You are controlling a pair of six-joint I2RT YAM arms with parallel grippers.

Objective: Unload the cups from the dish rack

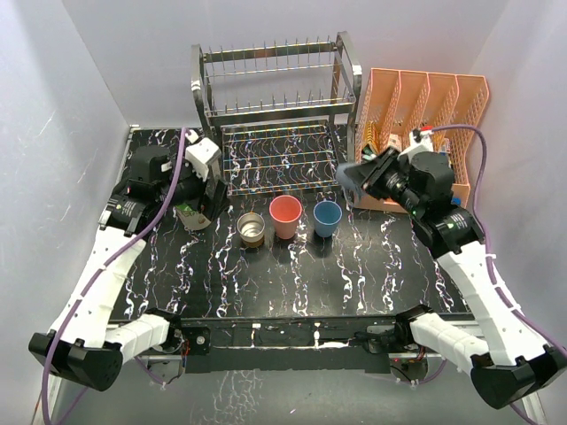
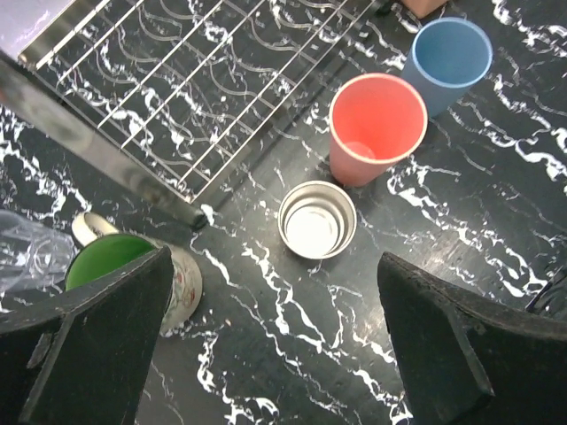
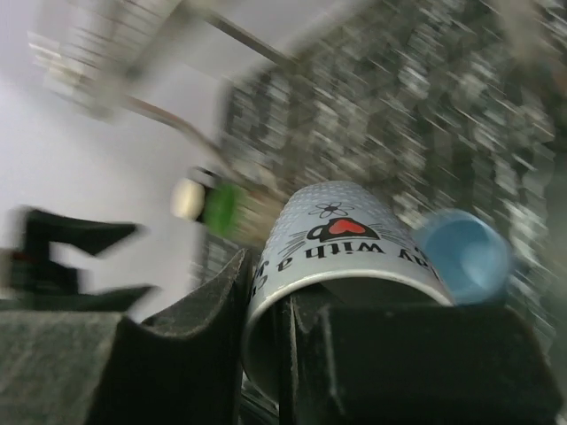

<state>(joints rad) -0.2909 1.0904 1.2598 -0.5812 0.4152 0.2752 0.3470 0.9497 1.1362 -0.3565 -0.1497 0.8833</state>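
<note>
The silver wire dish rack [image 1: 275, 115] stands at the back centre, with no cups showing on it. In front of it stand a brownish metal cup [image 1: 252, 228], a salmon-pink tumbler [image 1: 285, 215] and a light-blue tumbler [image 1: 327, 218]. My right gripper [image 1: 365, 177] is shut on the rim of a grey-blue printed mug [image 3: 345, 239], one finger inside, and holds it tilted above the table right of the rack. My left gripper [image 2: 275, 336] is open and empty over the table, by a cream patterned mug with a green inside [image 2: 115, 261] and a clear glass [image 2: 27, 252]. The left wrist view shows the metal cup [image 2: 317, 220] ahead.
An orange slotted file organizer [image 1: 425, 106] stands at the back right, close behind my right arm. White walls enclose the table on the left, back and right. The rack's lower wire tier [image 2: 177, 80] lies just beyond my left gripper.
</note>
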